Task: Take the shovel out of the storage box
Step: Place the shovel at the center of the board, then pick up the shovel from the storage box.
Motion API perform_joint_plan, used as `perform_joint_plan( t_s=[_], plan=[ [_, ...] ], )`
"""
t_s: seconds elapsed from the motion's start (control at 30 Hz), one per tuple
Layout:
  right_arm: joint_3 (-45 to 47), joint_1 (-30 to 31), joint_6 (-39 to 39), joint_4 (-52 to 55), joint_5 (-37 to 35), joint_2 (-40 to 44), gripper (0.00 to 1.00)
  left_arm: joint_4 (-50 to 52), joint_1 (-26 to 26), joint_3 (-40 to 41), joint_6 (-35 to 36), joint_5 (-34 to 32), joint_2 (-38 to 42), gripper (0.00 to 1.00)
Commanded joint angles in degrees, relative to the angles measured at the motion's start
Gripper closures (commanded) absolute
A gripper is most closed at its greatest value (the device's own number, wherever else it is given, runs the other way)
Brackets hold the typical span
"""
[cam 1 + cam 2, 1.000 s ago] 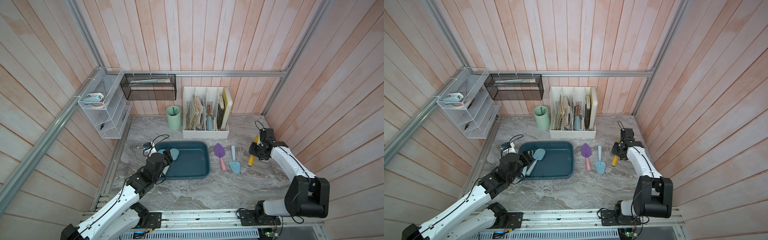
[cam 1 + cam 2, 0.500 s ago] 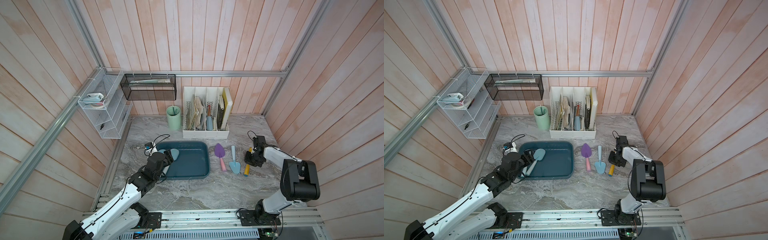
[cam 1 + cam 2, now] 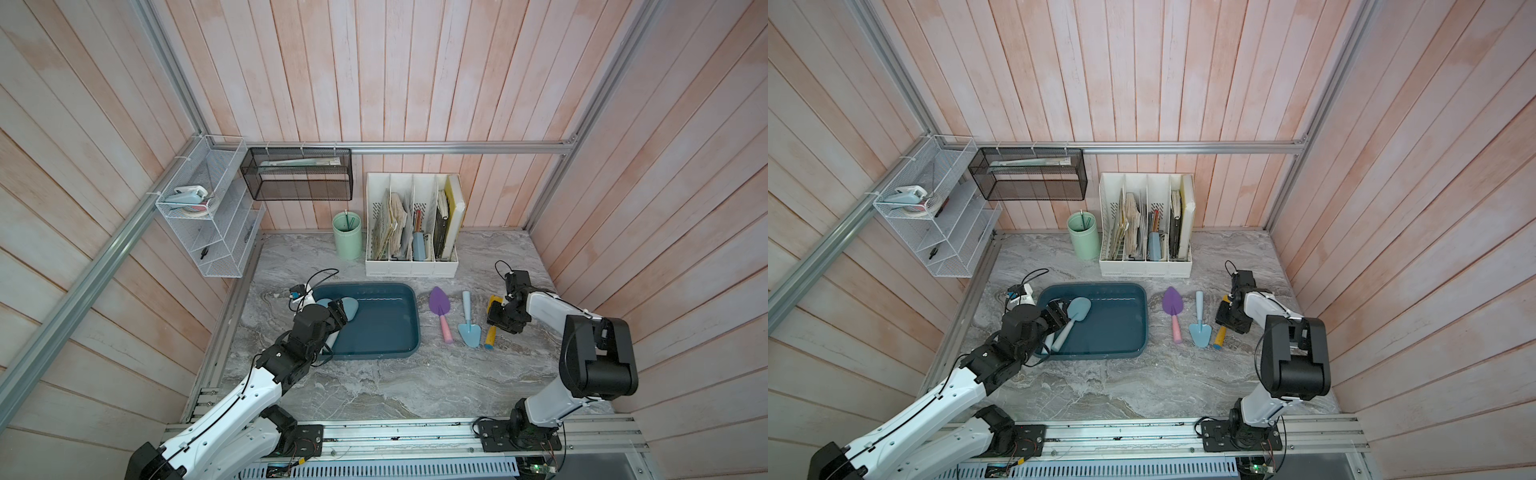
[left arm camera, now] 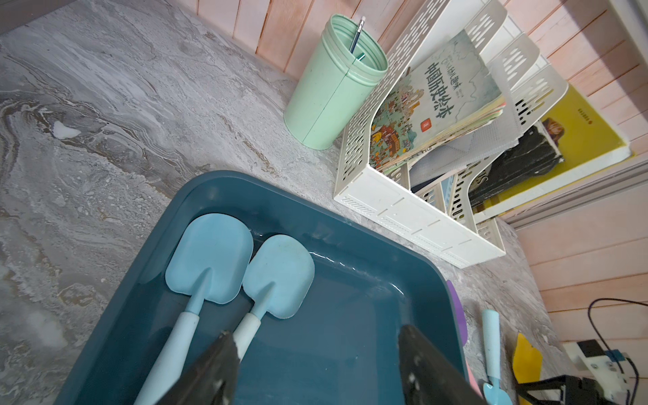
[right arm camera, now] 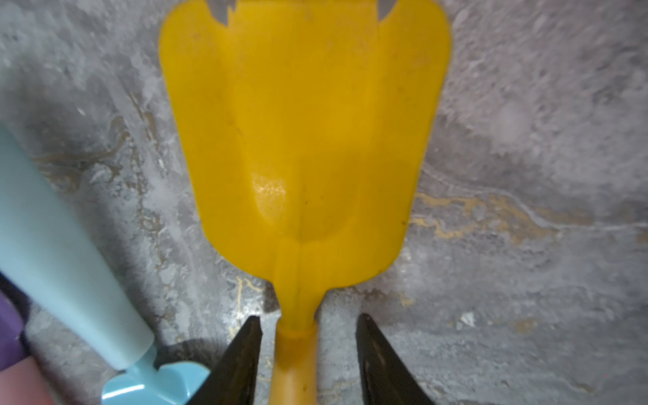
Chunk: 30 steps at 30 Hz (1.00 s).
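The dark teal storage box (image 3: 374, 356) (image 3: 1092, 354) (image 4: 224, 179) lies left of centre on the marble table. Two light-blue shovels (image 4: 210, 259) (image 4: 278, 275) with white handles lie side by side at its left end; in a top view one blade (image 3: 1079, 309) shows. My left gripper (image 3: 338, 313) (image 3: 1057, 316) (image 4: 315, 333) hangs open over them, touching neither. A yellow shovel (image 3: 490, 338) (image 3: 1219, 334) (image 5: 301, 140) lies flat on the table to the right. My right gripper (image 3: 503, 320) (image 5: 309, 319) straddles its handle, open, with gaps on both sides.
A purple shovel (image 3: 439, 303) with a pink handle and a blue trowel (image 3: 469, 332) lie between the box and the yellow shovel. At the back stand a green cup (image 3: 347, 241) and a white file organiser (image 3: 411, 266). A black mesh basket (image 3: 299, 174) hangs above.
My right gripper carried the yellow shovel in toward the blue trowel, set it down on the table and opened its jaws. The left arm has stayed where it was.
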<state>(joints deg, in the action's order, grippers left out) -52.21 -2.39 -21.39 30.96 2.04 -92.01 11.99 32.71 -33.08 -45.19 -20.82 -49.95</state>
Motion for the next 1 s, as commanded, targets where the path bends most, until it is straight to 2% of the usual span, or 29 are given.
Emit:
perform_joint_plan(
  t_s=[0.0, 0.17, 0.27, 0.33, 0.63, 0.73, 0.87, 0.97],
  plan=[
    [-5.06, 0.15, -0.22, 3.22, -3.65, 4.38, 0.49, -0.05, -0.27, 0.38, -0.93, 0.25, 0.96, 0.25],
    [-13.77, 2.88, -0.21, 7.46, -7.56, 9.1, 0.49, 0.32, -0.29, 0.02, -1.12, 0.04, 1.04, 0.25],
    [-19.59, 10.66, -1.79, 9.33, -13.65, 10.3, 0.49, 0.4, -0.36, 0.19, -1.35, -0.64, 1.26, 0.25],
    [-24.49, 17.08, -2.65, 10.86, -14.49, 8.83, 0.48, 0.93, -0.87, 0.66, -1.98, -1.2, 2.02, 0.25],
    [-42.1, 39.72, -4.48, 9.27, -8.93, -3.62, 0.48, 4.76, -5.43, 3.92, -6.31, -2.74, 12.83, 0.24],
    [-45.62, 43.79, -4.28, 6.37, -1.63, -8.97, 0.48, 6.63, -5.99, 3.52, -6.39, -3.97, 15.32, 0.23],
    [-46.34, 45.73, -6.72, 0.93, 10.26, -14.54, 0.47, 9.38, -6.09, 2.61, -6.43, -5.52, 16.79, 0.22],
    [-49.2, 48.78, -7.09, 1.45, 11.64, -19.8, 0.47, 12.02, -6.29, 2.52, -7.49, -7.07, 18.24, 0.22]
  ],
)
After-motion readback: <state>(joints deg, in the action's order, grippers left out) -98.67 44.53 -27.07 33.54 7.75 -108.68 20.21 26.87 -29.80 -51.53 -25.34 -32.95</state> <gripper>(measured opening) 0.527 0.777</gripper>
